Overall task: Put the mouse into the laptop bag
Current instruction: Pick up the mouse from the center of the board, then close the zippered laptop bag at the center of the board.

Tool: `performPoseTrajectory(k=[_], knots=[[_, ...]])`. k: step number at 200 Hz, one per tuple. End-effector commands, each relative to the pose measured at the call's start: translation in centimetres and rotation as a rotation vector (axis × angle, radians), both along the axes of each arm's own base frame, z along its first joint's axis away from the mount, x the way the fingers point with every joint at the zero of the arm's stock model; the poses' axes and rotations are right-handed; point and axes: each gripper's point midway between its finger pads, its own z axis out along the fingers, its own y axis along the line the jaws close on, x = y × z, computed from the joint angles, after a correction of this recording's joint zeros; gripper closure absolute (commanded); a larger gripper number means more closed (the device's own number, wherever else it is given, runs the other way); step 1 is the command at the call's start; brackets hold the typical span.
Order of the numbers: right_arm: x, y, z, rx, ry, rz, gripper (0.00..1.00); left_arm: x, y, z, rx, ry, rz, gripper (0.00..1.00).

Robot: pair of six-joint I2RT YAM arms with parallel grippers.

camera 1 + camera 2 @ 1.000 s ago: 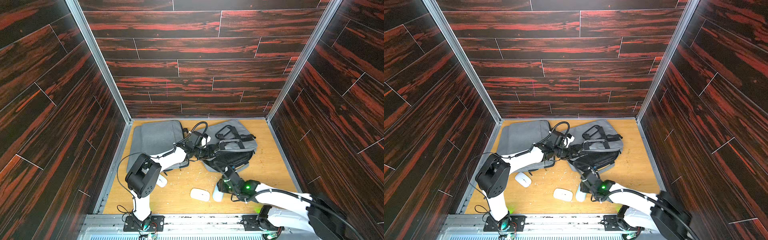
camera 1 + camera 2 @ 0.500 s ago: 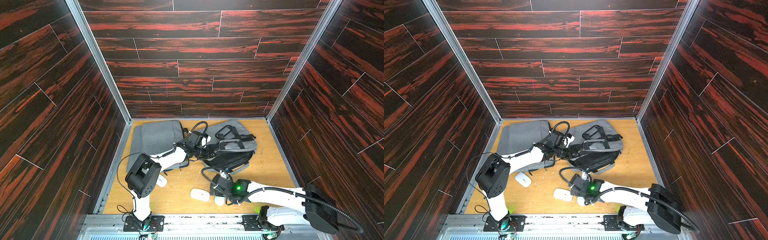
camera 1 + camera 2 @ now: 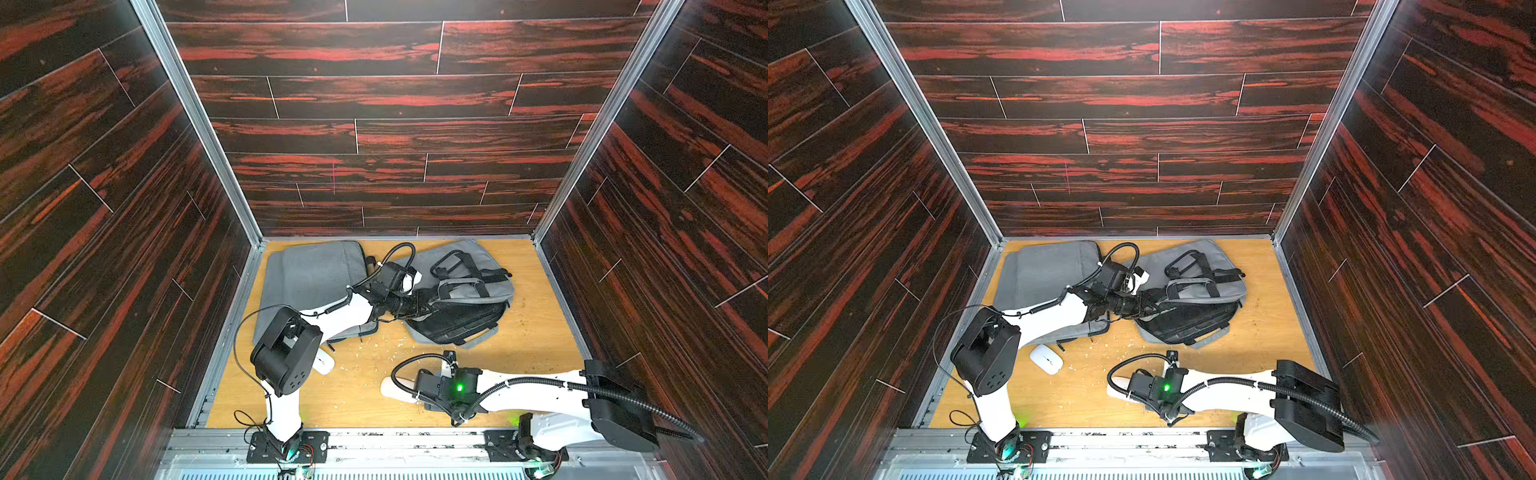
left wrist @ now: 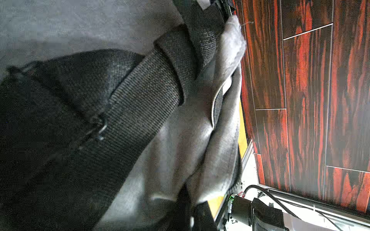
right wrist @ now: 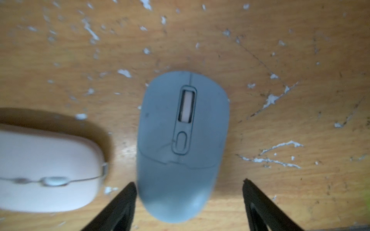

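A pale blue mouse (image 5: pixel 182 144) lies on the wooden floor between the fingers of my right gripper (image 5: pixel 188 183), which is open and astride its rear end, one fingertip (image 5: pixel 131 187) close against its side. In both top views the right wrist hides this mouse. The grey laptop bag (image 3: pixel 469 286) (image 3: pixel 1200 286) lies at the back, its black inside (image 3: pixel 457 324) showing. My left gripper (image 3: pixel 424 305) (image 3: pixel 1150 307) is shut on the bag's grey upper edge (image 4: pixel 200 160) and holds it up.
A white mouse (image 5: pixel 46 170) (image 3: pixel 388 387) lies right beside the blue one. Another white mouse (image 3: pixel 1045 359) sits near the left arm's elbow. A second grey bag (image 3: pixel 316 270) lies at the back left. Dark wood-pattern walls close in three sides.
My right gripper has moved toward the front over the blue mouse, and its jaws now stand wider. The left arm and the bag have not moved.
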Motion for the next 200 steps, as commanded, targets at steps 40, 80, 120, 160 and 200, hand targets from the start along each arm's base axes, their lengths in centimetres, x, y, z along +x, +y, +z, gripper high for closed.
performPoseTrajectory(k=[40, 80, 120, 160, 200], knots=[[2.9, 0.5, -0.9, 0.159, -0.048, 0.007, 0.29, 1.1, -0.9, 1.9, -0.052, -0.038, -0.005, 1.00], [6.1, 0.1, 2.0, 0.122, -0.143, 0.147, 0.37, 1.3, -1.2, 1.8, -0.051, -0.031, -0.014, 1.00], [10.7, 0.0, 4.6, 0.154, -0.252, 0.263, 0.48, 1.1, -1.2, 2.7, -0.075, -0.034, -0.013, 1.00], [14.8, 0.9, 6.2, 0.208, -0.349, 0.292, 0.54, 1.2, -1.6, 3.1, -0.099, -0.018, -0.015, 1.00], [18.7, 3.3, 6.6, 0.235, -0.450, 0.333, 0.55, 1.1, -2.1, 3.0, -0.139, 0.020, -0.017, 1.00]])
